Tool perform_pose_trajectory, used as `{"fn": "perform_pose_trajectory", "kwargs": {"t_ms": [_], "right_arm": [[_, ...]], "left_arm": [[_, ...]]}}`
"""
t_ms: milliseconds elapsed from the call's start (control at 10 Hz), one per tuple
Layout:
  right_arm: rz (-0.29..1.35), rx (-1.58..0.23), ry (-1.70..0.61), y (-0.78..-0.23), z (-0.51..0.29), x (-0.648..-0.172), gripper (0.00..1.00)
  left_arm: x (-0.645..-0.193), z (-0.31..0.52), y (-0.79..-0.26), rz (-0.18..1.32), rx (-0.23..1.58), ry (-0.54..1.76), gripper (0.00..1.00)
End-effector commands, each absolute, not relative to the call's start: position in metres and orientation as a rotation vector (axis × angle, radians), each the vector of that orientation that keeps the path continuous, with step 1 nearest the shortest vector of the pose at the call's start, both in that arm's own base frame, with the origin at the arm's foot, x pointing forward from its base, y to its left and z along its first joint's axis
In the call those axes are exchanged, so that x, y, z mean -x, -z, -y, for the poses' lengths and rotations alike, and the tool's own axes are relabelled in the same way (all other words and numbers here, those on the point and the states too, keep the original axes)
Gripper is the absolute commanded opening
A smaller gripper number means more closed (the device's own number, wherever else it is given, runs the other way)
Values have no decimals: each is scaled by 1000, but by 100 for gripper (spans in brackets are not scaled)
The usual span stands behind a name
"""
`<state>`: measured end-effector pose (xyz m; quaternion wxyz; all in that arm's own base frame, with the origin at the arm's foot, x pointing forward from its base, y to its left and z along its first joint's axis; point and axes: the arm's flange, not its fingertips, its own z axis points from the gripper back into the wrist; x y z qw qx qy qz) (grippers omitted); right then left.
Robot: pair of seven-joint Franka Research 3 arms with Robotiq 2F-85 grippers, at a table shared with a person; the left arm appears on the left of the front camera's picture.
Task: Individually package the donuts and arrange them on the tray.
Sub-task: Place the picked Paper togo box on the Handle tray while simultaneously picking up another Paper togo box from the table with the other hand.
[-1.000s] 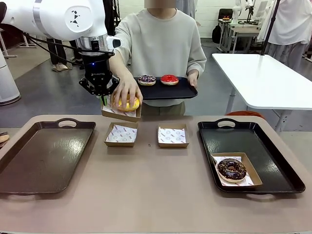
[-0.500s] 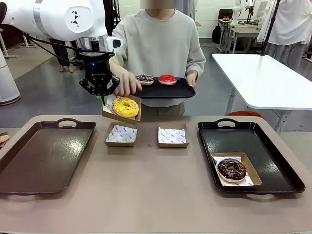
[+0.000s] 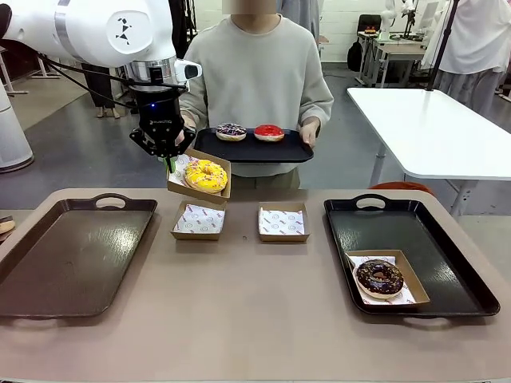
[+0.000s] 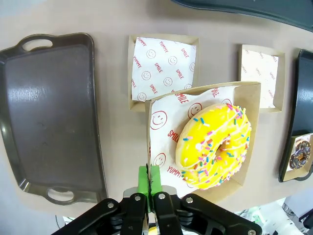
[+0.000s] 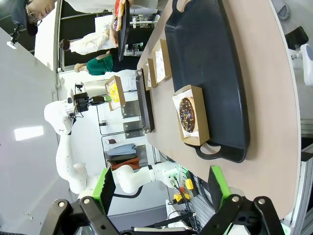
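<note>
- Yellow sprinkled donut (image 3: 206, 175) lies in a cardboard box (image 3: 197, 191) held off the table, upper left of centre in the front view
- left gripper (image 3: 169, 162) is clamped on that box's rim (green pads pressed together on the card)
- right gripper (image 5: 163, 188): jaws wide apart, empty
- chocolate donut (image 3: 379, 277), boxed, on the black tray (image 3: 463, 275), lower right
- purple donut (image 3: 231, 131) and red donut (image 3: 268, 132) sit on the person's tray (image 3: 247, 149), top centre

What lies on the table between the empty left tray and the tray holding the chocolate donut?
An empty paper-lined box and a second box, in the front view.
</note>
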<state>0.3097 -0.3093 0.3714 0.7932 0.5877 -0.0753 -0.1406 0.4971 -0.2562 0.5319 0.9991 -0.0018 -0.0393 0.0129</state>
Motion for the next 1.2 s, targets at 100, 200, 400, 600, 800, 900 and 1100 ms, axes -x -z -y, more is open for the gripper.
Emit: {"fn": "perform_pose_trajectory", "kwargs": {"t_ms": [100, 200, 400, 600, 800, 900, 1100], "right_arm": [[151, -1269, 308, -374, 311, -311, 100], [151, -1269, 308, -374, 311, -311, 100], [151, -1269, 308, -374, 311, -311, 100], [143, -1235, 235, -381, 301, -315, 100], [92, -1126, 151, -423, 261, -341, 100], [71, -1074, 129, -448, 237, -355, 100], [100, -975, 155, -500, 177, -399, 100]], "left_arm": [[-491, 252, -533, 79, 2, -31, 0], [-491, 252, -533, 79, 2, -31, 0], [-491, 252, -533, 79, 2, -31, 0], [-498, 244, -538, 51, 45, 64, 1], [-494, 208, -555, 30, 128, 155, 1], [-487, 184, -561, 9, 163, 191, 1], [-468, 133, -561, 13, 194, 234, 1]]}}
